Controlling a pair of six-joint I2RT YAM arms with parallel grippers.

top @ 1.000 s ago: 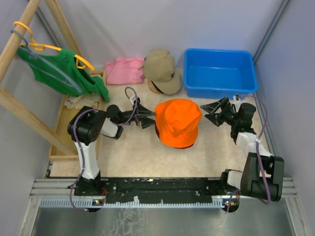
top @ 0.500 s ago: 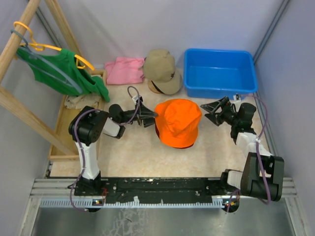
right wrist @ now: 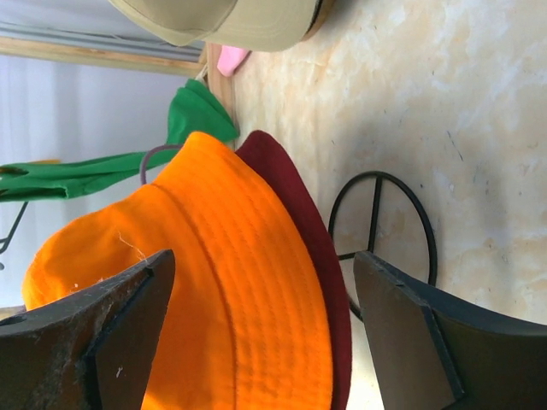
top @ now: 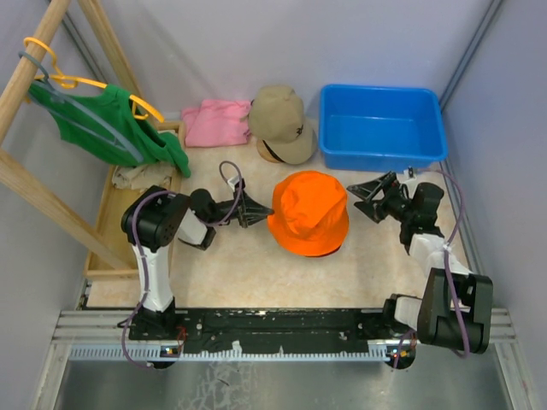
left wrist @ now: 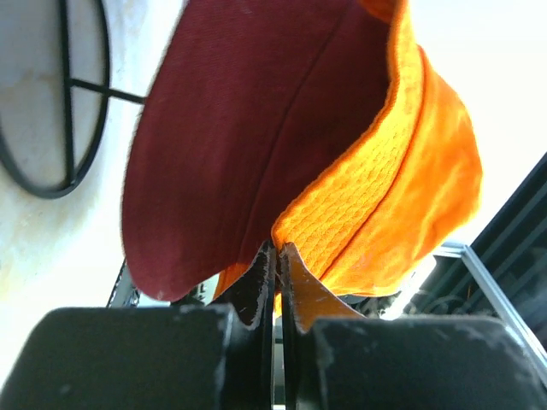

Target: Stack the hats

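Hats first: the orange bucket hat (top: 309, 213) sits in the middle of the table (top: 231, 265), between my two arms, and my wrist cameras show the dark red hat (left wrist: 231, 128) nested under it, its brim edge peeking out below the orange one. The tan cap (top: 280, 120) lies apart from that pair at the far side, touching the pink cloth (top: 214, 122) on its left and just beside the blue bin (top: 380, 160) on its right. My left gripper (top: 261, 213) is at the left edge of the orange hat, and from its own camera I see the fingers (left wrist: 256, 286) pressed together with the orange brim pinched between their tips, right where it meets the dark red fabric. My right gripper (top: 361, 203) hangs near the hat's right side with its jaws spread wide, holding nothing and not touching the hat. A black wire ring (right wrist: 373, 218) lies flat on the table next to the red brim. The green garment (top: 111, 124) hangs on the wooden rack at far left.
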